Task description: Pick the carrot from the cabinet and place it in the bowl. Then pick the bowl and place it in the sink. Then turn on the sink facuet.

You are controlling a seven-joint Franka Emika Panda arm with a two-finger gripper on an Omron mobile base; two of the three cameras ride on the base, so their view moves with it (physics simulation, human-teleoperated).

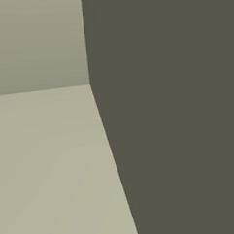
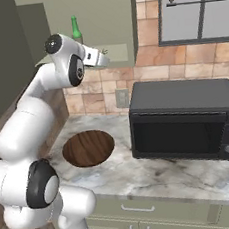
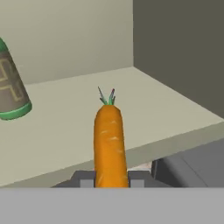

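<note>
In the hand view the orange carrot [image 3: 109, 140] stands between my two finger tips, green stem pointing away, just above the front edge of the pale cabinet shelf [image 3: 65, 131]. My gripper [image 3: 111, 180] is shut on the carrot's body. From the right base view the arm reaches up into the open cabinet [image 2: 111, 21], with the gripper [image 2: 103, 58] at the shelf's edge. The dark wooden bowl [image 2: 88, 147] rests on the marble counter below the cabinet. The sink and its faucet are out of view.
A green bottle [image 3: 11, 87] stands on the shelf left of the carrot, also the bottle [image 2: 76, 30] behind my wrist. A black microwave [image 2: 185, 121] sits right of the bowl. A dark panel [image 1: 177, 111] stands close on the left side.
</note>
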